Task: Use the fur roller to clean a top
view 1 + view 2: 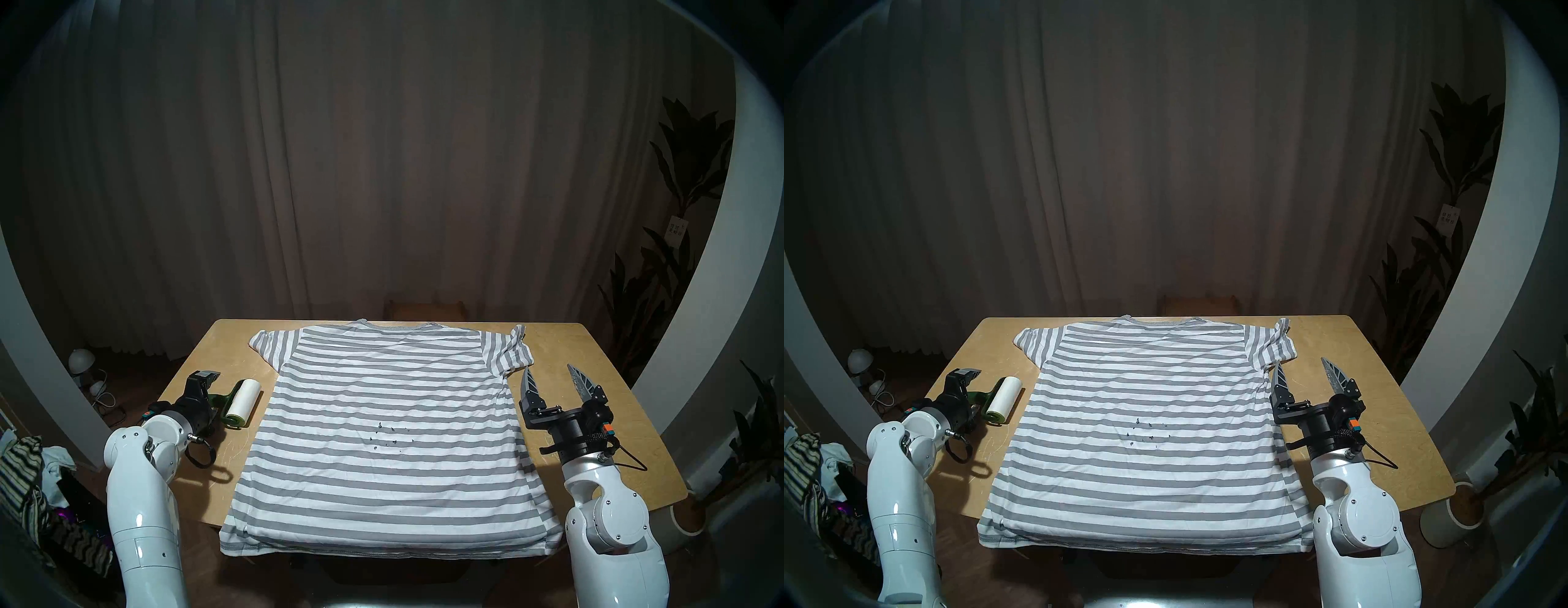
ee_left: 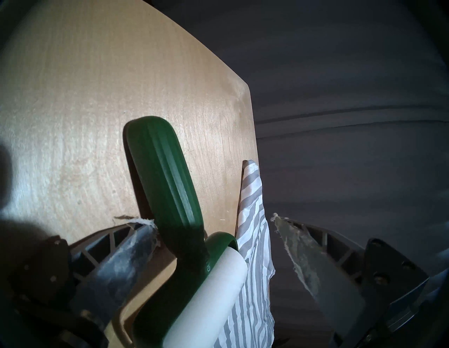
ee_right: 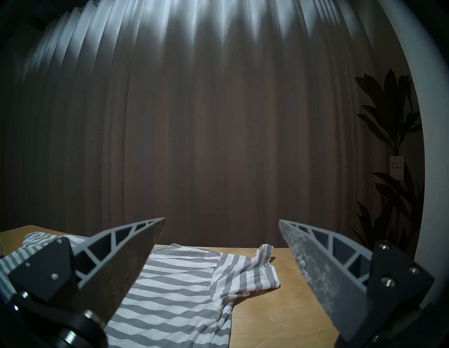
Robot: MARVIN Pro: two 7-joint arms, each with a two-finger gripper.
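Left gripper (image 2: pixel 213 218) jaws spread wide, straddling fur roller (image 2: pixel 170 194) handle, long axis running ahead; right gripper (image 1: pixel 549 373) released, far across top (image 1: pixel 382 403).

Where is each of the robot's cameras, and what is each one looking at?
Head stereo left: high on the head, looking down at the wooden table and the grey-and-white striped T-shirt; both white arms show.
Head stereo right: nearly the same picture.
Left wrist: tilted, low over the table, looking at the white lint roller with the dark green handle, between the open left gripper fingers.
Right wrist: faces the brown curtain past the open right gripper.
Shared: every view shows the T-shirt.
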